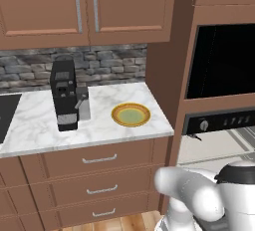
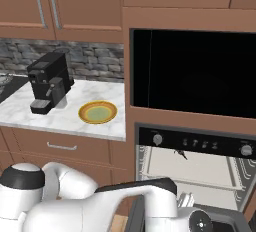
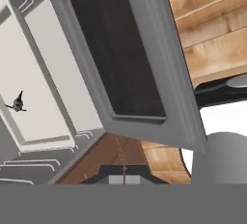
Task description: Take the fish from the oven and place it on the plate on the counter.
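Nearest of all, the pincer point(image 3: 124, 174) hung low in front of the oven point(image 2: 200, 141), its fingers drawn fully together with nothing between them. It pointed along the lowered oven door point(image 3: 125, 59), whose dark glass panel lay just beyond the fingertips in the hand view.

Past the door, the pale tray point(image 3: 34, 92) sat inside the oven cavity, and the fish point(image 3: 18, 104) lay on it, small and dark, untouched. From the right base view the fish point(image 2: 180, 154) sat near the back of the tray, just under the black control strip. It lay well apart from the pincer, further in and off to one side of the line the hand was facing.

Further left and farther back, the plate point(image 1: 131, 114) stood bare on the marble counter point(image 1: 45, 130), near the coffee machine point(image 1: 64, 95).

By my judgement the task had barely started: the oven was open, but reaching in, gripping the fish, carrying it across and setting it on the plate all remained.
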